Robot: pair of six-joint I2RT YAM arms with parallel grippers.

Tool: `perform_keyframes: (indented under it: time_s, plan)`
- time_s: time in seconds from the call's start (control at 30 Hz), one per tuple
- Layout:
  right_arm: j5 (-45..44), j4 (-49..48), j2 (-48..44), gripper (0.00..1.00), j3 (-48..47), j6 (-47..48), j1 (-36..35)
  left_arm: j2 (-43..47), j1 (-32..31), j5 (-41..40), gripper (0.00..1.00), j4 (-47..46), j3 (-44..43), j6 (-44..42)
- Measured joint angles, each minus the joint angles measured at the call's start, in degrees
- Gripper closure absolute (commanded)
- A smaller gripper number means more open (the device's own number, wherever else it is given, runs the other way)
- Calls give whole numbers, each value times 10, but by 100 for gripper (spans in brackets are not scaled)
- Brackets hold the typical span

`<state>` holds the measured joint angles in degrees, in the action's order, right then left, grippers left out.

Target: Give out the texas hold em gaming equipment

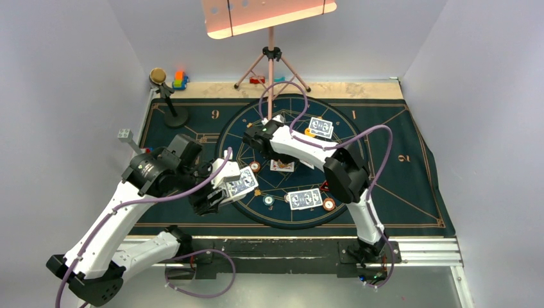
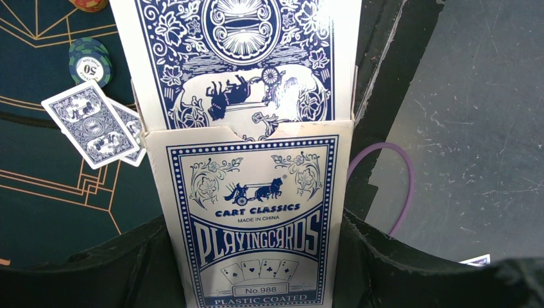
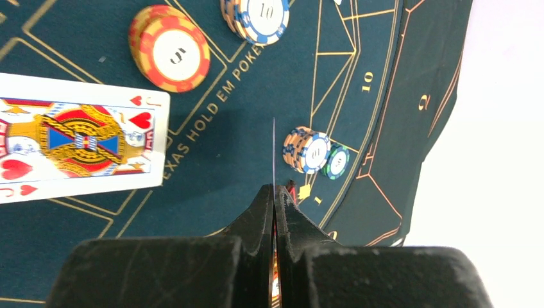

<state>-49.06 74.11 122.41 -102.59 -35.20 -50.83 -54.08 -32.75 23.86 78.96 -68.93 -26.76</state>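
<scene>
My left gripper (image 1: 218, 190) is shut on a blue-and-white playing card box (image 1: 240, 183) at the mat's left front. In the left wrist view the box (image 2: 250, 218) fills the space between my fingers (image 2: 398, 269), with the deck (image 2: 244, 58) sticking out of its open top. My right gripper (image 1: 276, 149) hovers over the mat's centre, shut on a single card seen edge-on (image 3: 274, 151). A face-up jack of hearts (image 3: 77, 138) lies to its left. Face-down card pairs (image 1: 321, 127) (image 1: 305, 199) lie on the circle. Orange chips (image 1: 255, 167) (image 1: 329, 204) and a teal chip (image 1: 269, 201) lie nearby.
The dark green poker mat (image 1: 398, 186) covers the table. A pink tripod stand (image 1: 271, 64) is at the back, coloured blocks (image 1: 180, 79) and a black stand (image 1: 172, 109) at back left. Chip stacks (image 3: 308, 149) (image 3: 260, 16) and an orange chip (image 3: 170, 48) lie ahead of my right gripper.
</scene>
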Motion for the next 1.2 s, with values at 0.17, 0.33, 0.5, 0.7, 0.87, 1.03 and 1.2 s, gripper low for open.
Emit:
perform_keyframes:
  time_s: [0.17,0.33,0.5,0.7,0.87,1.03,1.2]
  plan:
    - [-2,-5,21,100,-35,3,-10,0,0,0,100,0,0,0]
    - [12,-31,55,100,-65,9,-15,2,0,0,100,0,0,0]
    - [23,-47,105,100,-87,16,-15,3,0,0,100,0,0,0]
    - [37,-53,123,100,-87,23,-16,3,0,0,100,0,0,0]
    - [59,-65,123,83,-89,25,-17,3,0,0,100,0,0,0]
    - [92,-85,123,44,-89,29,-18,2,0,0,100,0,-1,0]
    - [107,-96,111,39,-88,40,-18,0,0,0,100,5,-1,0]
